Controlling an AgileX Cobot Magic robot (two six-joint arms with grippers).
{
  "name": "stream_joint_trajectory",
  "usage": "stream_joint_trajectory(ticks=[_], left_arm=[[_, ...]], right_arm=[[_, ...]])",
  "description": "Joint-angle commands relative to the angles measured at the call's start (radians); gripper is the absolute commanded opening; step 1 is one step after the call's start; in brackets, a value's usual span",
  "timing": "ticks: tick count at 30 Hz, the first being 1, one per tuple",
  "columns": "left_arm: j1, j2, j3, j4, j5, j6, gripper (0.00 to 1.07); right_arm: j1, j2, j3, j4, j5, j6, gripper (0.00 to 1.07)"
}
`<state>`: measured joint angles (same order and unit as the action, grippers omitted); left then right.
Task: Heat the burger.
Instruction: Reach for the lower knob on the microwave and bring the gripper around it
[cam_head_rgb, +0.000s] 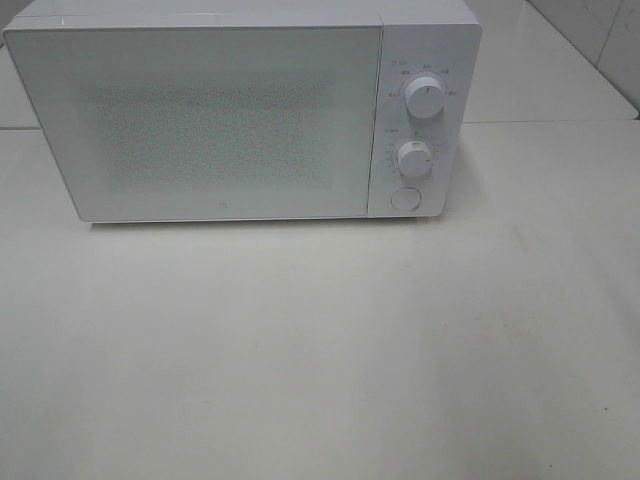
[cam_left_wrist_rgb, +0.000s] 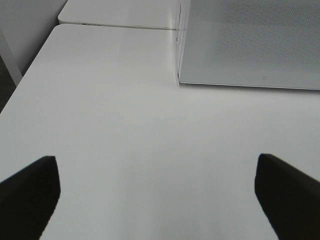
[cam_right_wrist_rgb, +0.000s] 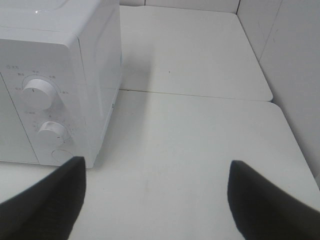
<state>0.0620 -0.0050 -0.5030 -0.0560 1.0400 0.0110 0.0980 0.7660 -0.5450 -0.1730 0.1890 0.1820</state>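
From the high camera I have the white microwave (cam_head_rgb: 240, 110) sitting at the 12 o'clock end of the pale table (cam_head_rgb: 320, 350), its front facing me. Its door (cam_head_rgb: 200, 120) is closed flat against the body, and the speckled panel is too frosted for me to see through. I cannot find the burger in any of my three views, so I cannot tell whether it is behind that door or somewhere else. The control panel (cam_head_rgb: 425, 130) stands on the 3 o'clock side of the door. It carries an upper dial (cam_head_rgb: 426, 98), a lower dial (cam_head_rgb: 414, 158) just at its 6 o'clock, and a round button (cam_head_rgb: 404, 197) below that again. On my left wrist feed the left gripper (cam_left_wrist_rgb: 155, 165) is released: its two dark fingers (cam_left_wrist_rgb: 30, 195) stand wide apart with only bare tabletop between them. The near lower corner of the microwave door lies ahead of it and well apart. The right wrist feed shows the same for the right gripper (cam_right_wrist_rgb: 157, 167), with its fingers (cam_right_wrist_rgb: 270, 205) spread and grasping nothing. It hovers over the table near the microwave's control-panel corner, and both dials are visible from that side.
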Motion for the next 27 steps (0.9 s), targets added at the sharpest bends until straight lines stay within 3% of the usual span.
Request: stream_joint_trajectory(ticks=[1,15,27], left_arm=[[0.002,-0.023,0.003,-0.008,-0.005,0.000,0.98],[0.002,-0.023,0.003,-0.008,-0.005,0.000,0.98],[0.002,-0.023,0.003,-0.008,-0.005,0.000,0.98]], right_arm=[[-0.004,0.074,-0.003,-0.001,-0.089,0.006,0.76],[-0.004,0.287,0.168,0.013,-0.585,-0.025,0.76],[-0.003,0.487,0.241,0.296,-0.897,-0.268,0.76]])
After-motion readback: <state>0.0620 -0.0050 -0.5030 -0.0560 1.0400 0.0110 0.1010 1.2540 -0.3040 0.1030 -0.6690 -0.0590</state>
